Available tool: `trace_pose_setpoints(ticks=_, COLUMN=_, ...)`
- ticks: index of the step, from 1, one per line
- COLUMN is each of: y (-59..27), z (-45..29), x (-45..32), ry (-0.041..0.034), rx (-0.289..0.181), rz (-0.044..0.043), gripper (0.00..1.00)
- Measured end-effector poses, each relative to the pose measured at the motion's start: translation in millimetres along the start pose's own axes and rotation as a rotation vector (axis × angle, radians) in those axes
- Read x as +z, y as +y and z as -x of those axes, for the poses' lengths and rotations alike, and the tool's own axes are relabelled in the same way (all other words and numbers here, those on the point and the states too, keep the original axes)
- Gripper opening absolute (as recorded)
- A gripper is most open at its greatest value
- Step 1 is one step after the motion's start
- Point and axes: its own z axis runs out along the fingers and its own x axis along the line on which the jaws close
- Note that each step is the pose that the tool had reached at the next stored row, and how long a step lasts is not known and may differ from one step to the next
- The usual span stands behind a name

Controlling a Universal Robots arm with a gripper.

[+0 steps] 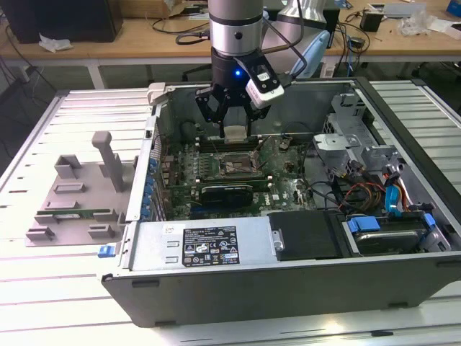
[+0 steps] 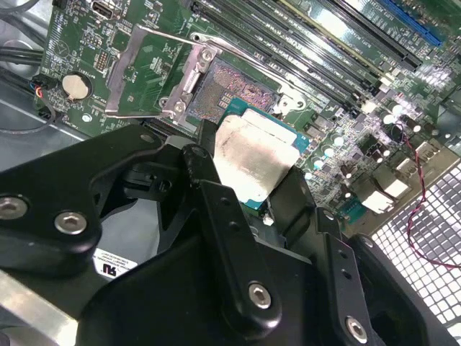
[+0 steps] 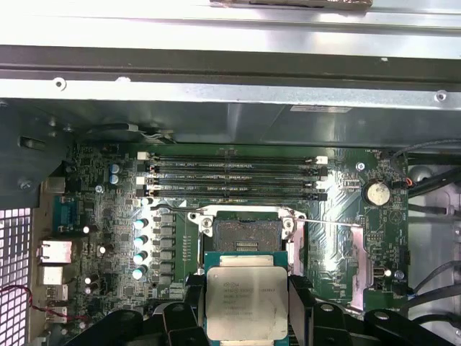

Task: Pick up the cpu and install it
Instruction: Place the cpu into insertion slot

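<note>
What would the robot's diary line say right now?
gripper shut on chip | chip held up close to open socket | chip not in socket yet

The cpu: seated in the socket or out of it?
Out. The gripper holds the cpu clear of the board; in the first wrist view the socket lies bare.
</note>
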Motion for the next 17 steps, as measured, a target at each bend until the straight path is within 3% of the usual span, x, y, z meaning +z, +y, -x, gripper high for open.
trace_pose_setpoints(ticks=7, y=0.5, z=0.0, x=0.4, ry=-0.0002, rx=0.007, rz=-0.0002, gripper=0.55)
trace_pose_setpoints(ticks=10, y=0.5, z=0.0, x=0.8, ry=-0.0064, rx=0.128, rz=-0.0021, gripper=0.55)
trace_pose_setpoints(ticks=14, y=0.5, z=0.0, x=1.1, ry=-0.0098, rx=0.197, rz=-0.0033, gripper=0.55)
trace_pose_setpoints(ticks=17, y=0.4, z=0.0, x=1.3, ry=-0.0137, rx=0.275, rz=-0.0047, gripper=0.55)
